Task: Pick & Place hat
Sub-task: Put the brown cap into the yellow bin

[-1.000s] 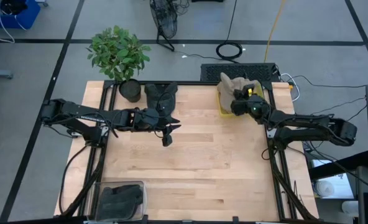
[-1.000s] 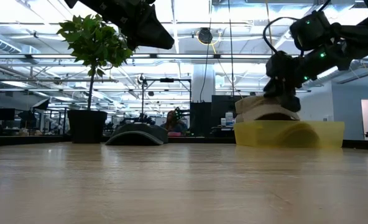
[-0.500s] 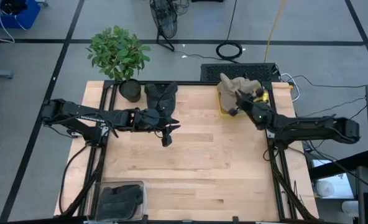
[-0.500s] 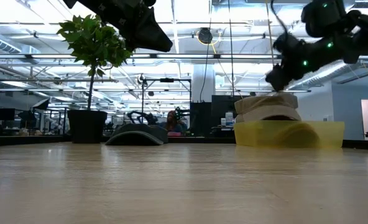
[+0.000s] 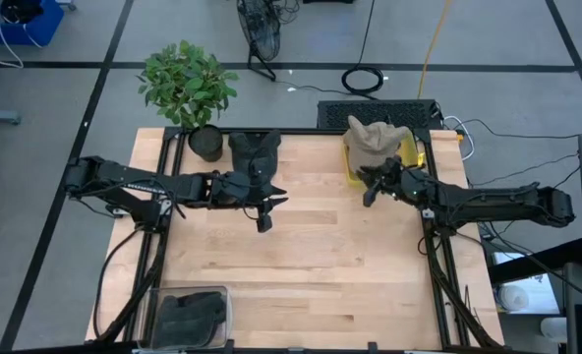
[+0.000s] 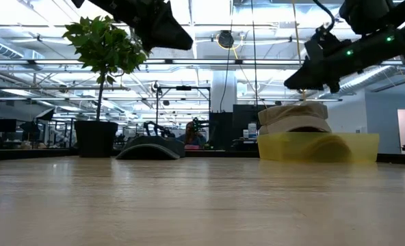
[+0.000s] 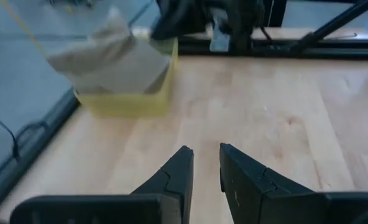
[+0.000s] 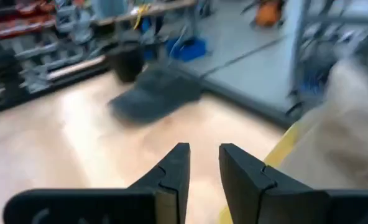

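Observation:
A tan hat [image 5: 373, 140] lies on a stack in a yellow bin [image 6: 319, 147] at the table's far right. A dark hat [image 5: 255, 154] rests flat on the wood at the far edge, beside the plant pot. My right gripper [image 5: 369, 194] hovers just off the bin's near left corner, above the table, open by a narrow gap with nothing between its fingers [image 8: 204, 155]. My left gripper [image 5: 263, 218] hangs in the air near the dark hat, toward the table's middle. It is also open by a narrow gap and empty [image 7: 206, 158].
A potted plant [image 5: 188, 88] stands at the far left corner. A clear bin [image 5: 188, 315] with dark hats sits at the near left edge. Bare wood stretches across the middle and near right of the table [image 5: 320, 265].
My right gripper has risen off the tan hats in the yellow bin and drawn back toward the table's near edge, rolling its wrist as it went. The tan hats stay in the bin.

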